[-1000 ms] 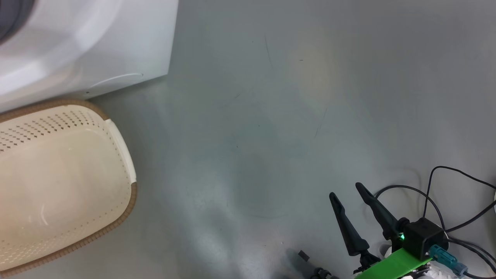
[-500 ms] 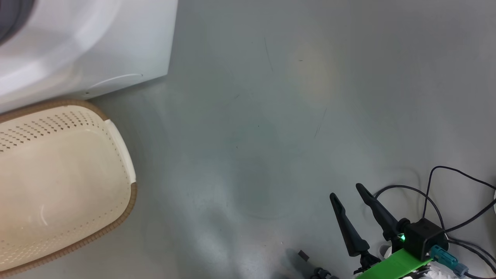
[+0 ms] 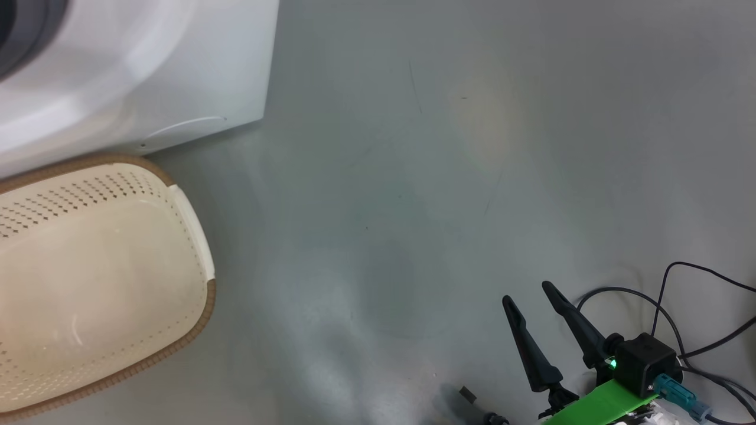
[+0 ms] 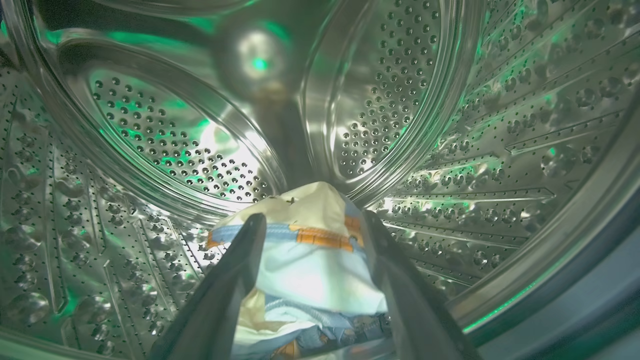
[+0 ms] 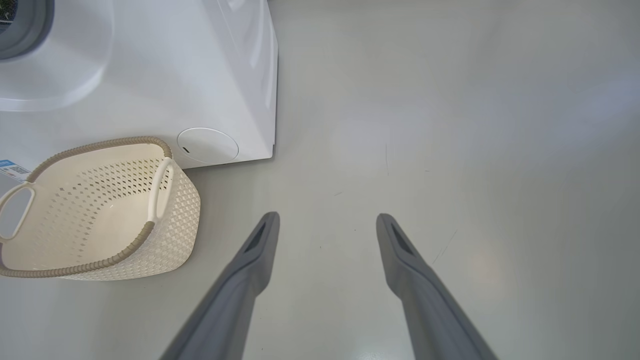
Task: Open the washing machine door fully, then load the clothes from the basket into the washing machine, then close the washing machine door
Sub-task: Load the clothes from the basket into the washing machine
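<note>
Your left gripper (image 4: 312, 220) is inside the washing machine's steel drum (image 4: 165, 145). Its two dark fingers stand spread wide. The clothes (image 4: 320, 270) lie bunched between them: a cream and light-blue bundle with orange bands, low in the drum. The cloth meets the inner edge of both fingers in this view. You cannot tell from here whether its weight rests on the drum wall or on the fingers. Green light glints off the perforated metal all round.

In the head view, the white washing machine (image 3: 147, 77) fills your upper left corner, with a slice of its grey gasket (image 3: 23, 29) at the edge. Just below it, close against the machine's front, sits the basket (image 3: 77, 198), upright on the floor, its bare cream bottom showing. Grey floor (image 3: 384, 177) runs across the middle. At your lower right the right gripper (image 3: 527, 293) hangs over that floor, well apart from the basket, fingers parted and nothing between them. Black cables (image 3: 667, 289) loop beside it.

The right wrist view shows the same from left to right: the basket (image 5: 175, 220) with its white handle (image 5: 160, 187), a round cover (image 5: 207, 145) low on the machine (image 5: 165, 75), then the right gripper's (image 5: 327, 216) fingers wide apart above bare floor.
</note>
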Robot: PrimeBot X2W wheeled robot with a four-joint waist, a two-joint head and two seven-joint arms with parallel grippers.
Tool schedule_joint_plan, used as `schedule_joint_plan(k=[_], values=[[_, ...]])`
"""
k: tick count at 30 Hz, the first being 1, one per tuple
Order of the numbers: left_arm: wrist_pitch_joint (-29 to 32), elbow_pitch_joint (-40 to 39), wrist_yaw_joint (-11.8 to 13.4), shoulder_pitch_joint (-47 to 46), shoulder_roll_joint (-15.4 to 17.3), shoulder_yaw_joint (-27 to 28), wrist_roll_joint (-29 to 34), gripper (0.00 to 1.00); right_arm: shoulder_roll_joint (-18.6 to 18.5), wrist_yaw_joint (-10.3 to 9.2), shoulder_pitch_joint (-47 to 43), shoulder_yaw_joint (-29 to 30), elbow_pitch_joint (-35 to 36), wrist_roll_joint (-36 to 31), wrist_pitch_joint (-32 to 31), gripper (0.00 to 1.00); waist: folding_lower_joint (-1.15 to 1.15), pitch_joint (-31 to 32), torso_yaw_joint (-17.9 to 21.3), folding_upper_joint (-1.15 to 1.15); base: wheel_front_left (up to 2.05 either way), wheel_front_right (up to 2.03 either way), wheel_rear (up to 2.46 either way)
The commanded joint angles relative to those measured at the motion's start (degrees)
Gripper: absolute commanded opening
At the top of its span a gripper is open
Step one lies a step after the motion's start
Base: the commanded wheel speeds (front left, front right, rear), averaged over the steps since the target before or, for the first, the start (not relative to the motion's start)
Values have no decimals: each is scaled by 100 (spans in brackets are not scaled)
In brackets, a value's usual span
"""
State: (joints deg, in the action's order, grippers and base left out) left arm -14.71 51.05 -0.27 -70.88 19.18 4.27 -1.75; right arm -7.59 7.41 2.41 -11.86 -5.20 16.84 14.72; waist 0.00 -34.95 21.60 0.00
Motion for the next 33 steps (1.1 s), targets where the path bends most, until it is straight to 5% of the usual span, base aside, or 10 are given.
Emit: schedule_joint_plan(k=[1,33], values=[[-29,-53,-11,-174,240,24,-14,100,-88,8,-100,-80,67,47,28,100,0,52,-35,0,0,0,0],[-29,1054,236,749,-723,201,-559,100,-79,8,179,-91,-251,44,28,100,0,1497,-768,0,0,0,0]])
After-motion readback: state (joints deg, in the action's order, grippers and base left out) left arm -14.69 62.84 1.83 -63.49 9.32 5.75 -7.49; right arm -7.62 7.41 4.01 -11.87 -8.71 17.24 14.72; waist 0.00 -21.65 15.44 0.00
